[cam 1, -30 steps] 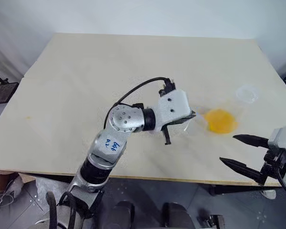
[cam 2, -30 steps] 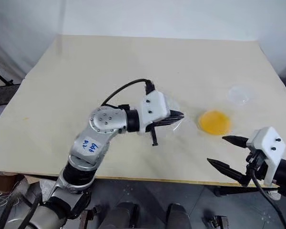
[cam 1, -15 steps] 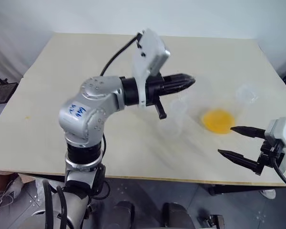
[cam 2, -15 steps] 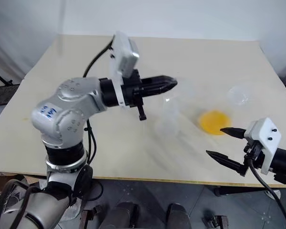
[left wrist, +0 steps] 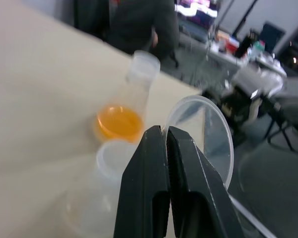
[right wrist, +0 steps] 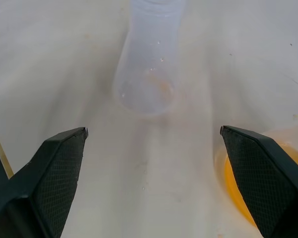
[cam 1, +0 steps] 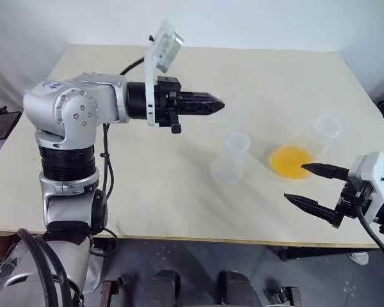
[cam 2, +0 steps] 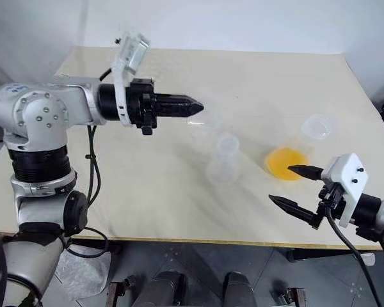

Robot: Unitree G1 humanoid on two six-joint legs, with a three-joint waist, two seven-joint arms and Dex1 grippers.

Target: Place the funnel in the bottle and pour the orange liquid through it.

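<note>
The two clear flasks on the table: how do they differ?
The flask nearer the left gripper is empty; the other flask, by the right gripper, holds a shallow layer of orange liquid. The empty one stands between the two arms; the filled one stands nearer the table's right edge. Both are clear, cone-shaped, upright and open-necked.

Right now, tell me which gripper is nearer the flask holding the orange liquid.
Right. The right gripper, jaws wide open, sits just beside the flask of orange liquid. The left gripper, shut on the funnel, hovers farther off, beyond the empty bottle.
</note>
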